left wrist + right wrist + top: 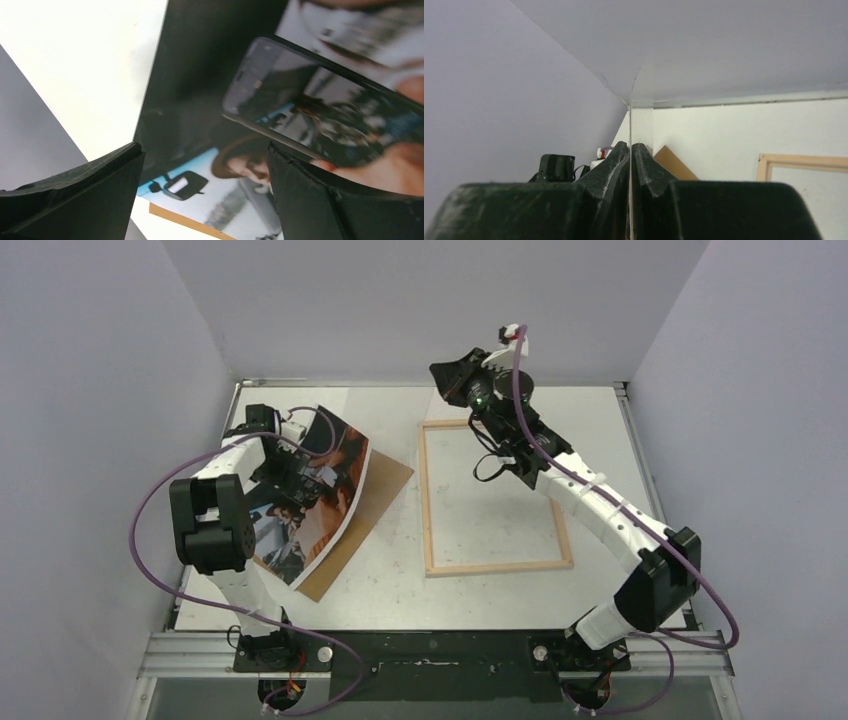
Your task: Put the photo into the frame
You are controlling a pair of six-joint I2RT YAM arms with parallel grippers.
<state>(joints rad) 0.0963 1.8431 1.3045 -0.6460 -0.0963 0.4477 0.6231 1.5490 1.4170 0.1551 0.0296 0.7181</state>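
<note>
"Reaching over something with your left gripper (202,150)?"

"I am hanging it over the photo (345,465) at the left of the overhead view. My fingers (85,200) are standing well apart, and the glossy print is showing between them. I cannot tell whether either finger is touching it."

"How is the photo lying?"

"It is lying picture side up on the brown backing panel (385,480), covering the panel's left part."

"And your right gripper (630,150)?"

"I am holding it raised at the upper middle of the overhead view, with its fingers pressed together. The frame (425,502) is lying flat on the table (450,600) at centre right, just beside the panel's right corner and apart from the photo."
</note>
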